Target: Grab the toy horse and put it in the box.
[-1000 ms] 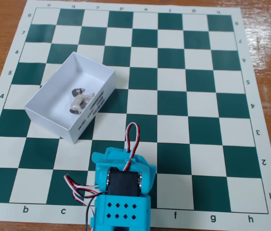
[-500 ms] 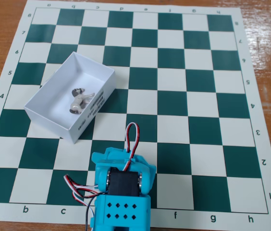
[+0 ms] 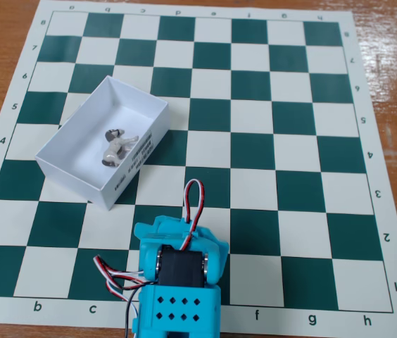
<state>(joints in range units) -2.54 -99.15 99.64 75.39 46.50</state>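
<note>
Looking down from the fixed view, I cannot tell whether the jaws are released or clenched: the arm (image 3: 179, 278) shows only its turquoise body, a black motor and looping red, white and black wires at the bottom edge, and its lower end is cut off by the frame. No fingers are visible to me, and nothing seems to be held.

The toy horse (image 3: 116, 147) lies on its side inside the box (image 3: 79, 137), near the middle of the box floor. Its head and legs are small and hard to make out.

The box sits tilted on the chessboard (image 3: 269, 134), up and to the left of the arm, well apart from it. Wooden counter (image 3: 388, 49) shows around the chessboard's edges.
</note>
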